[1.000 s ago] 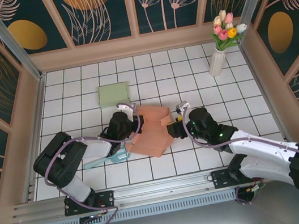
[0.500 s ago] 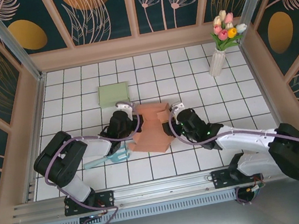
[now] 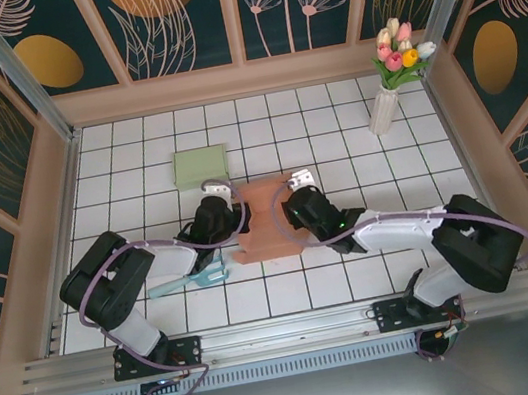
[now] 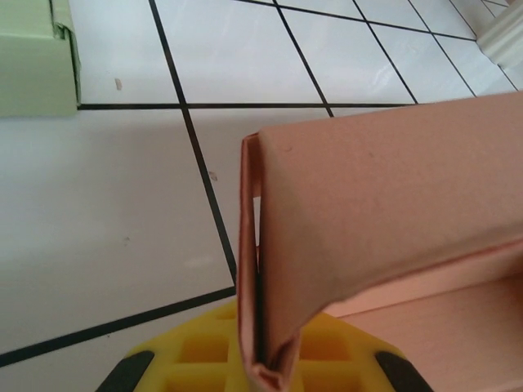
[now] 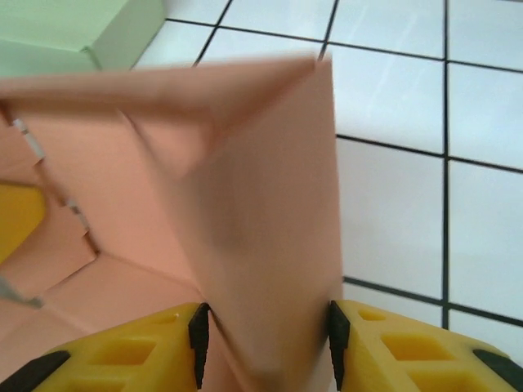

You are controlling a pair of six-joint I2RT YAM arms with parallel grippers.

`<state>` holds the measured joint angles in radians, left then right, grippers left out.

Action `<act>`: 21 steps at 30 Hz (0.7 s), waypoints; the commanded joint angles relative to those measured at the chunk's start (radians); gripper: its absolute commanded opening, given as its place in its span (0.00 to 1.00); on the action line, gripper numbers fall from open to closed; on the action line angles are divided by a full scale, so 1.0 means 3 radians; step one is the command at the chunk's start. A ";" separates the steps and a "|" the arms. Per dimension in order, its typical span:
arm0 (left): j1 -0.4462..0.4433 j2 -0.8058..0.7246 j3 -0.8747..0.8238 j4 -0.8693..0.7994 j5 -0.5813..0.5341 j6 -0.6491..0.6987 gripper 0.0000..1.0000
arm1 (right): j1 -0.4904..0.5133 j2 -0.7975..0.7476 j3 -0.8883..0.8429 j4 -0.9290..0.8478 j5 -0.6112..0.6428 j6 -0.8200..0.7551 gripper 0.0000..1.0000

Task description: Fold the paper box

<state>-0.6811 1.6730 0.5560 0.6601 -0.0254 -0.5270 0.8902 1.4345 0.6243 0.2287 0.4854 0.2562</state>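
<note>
Paper box (image 3: 266, 219): flap just raised upright, right pincer (image 5: 265, 339) closing on it; left pincer (image 4: 260, 371) pinches opposite wall; we have both sides up.

We look into a robotics lab's staged test cell. Two black-and-white robot arms, the left arm (image 3: 106, 285) and the right arm (image 3: 401, 230), are bolted to a ribbed aluminium rail (image 3: 287, 334). It edges a white tiled tabletop with black grid lines (image 3: 354, 132), boxed in by dark teal leaf-printed wall panels (image 3: 305, 18). A white vase of tulips (image 3: 383, 109) stands in one corner.
</note>
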 commanded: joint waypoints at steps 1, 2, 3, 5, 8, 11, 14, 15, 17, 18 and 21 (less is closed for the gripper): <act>-0.0131 -0.0082 0.0018 -0.0086 0.0159 0.0004 0.00 | 0.0025 0.0143 0.0180 0.0252 0.0427 -0.0261 0.44; -0.0142 -0.0094 0.0014 -0.0101 0.0151 0.0004 0.00 | 0.0022 0.0196 0.0200 0.0268 0.0482 -0.0329 0.44; -0.0156 -0.0107 0.0013 -0.0109 0.0147 0.0008 0.00 | 0.0015 0.0235 0.0217 0.0275 0.0525 -0.0378 0.44; -0.0168 -0.0142 0.0003 -0.0138 0.0103 -0.0003 0.00 | -0.0015 0.0308 0.0242 0.0268 0.0557 -0.0434 0.35; -0.0164 -0.0186 -0.0002 -0.0216 -0.0048 -0.0059 0.00 | -0.0033 0.0328 0.0236 0.0284 0.0550 -0.0430 0.30; -0.0167 -0.0187 0.0047 -0.0390 -0.0347 -0.0163 0.00 | -0.0032 0.0341 0.0220 0.0266 0.0556 -0.0412 0.28; -0.0168 -0.0192 0.0123 -0.0662 -0.0825 -0.0314 0.00 | -0.0021 0.0341 0.0199 0.0162 0.0744 -0.0354 0.27; -0.0169 -0.0196 0.0153 -0.0755 -0.0979 -0.0357 0.00 | -0.0022 0.0346 0.0208 0.0090 0.0866 -0.0326 0.27; -0.0169 -0.0185 0.0224 -0.0964 -0.1297 -0.0422 0.00 | -0.0012 0.0374 0.0246 -0.0112 0.1194 -0.0234 0.27; -0.0166 -0.0177 0.0268 -0.1059 -0.1412 -0.0450 0.00 | -0.0009 0.0394 0.0276 -0.0232 0.1336 -0.0164 0.27; -0.0169 -0.0169 0.0347 -0.1278 -0.1712 -0.0537 0.00 | -0.0007 0.0470 0.0403 -0.0591 0.1676 0.0069 0.26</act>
<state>-0.7559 1.6405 0.6537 0.4515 -0.3008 -0.6258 0.9180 1.5509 0.7200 0.2264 0.6876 0.1921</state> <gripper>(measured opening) 0.100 0.265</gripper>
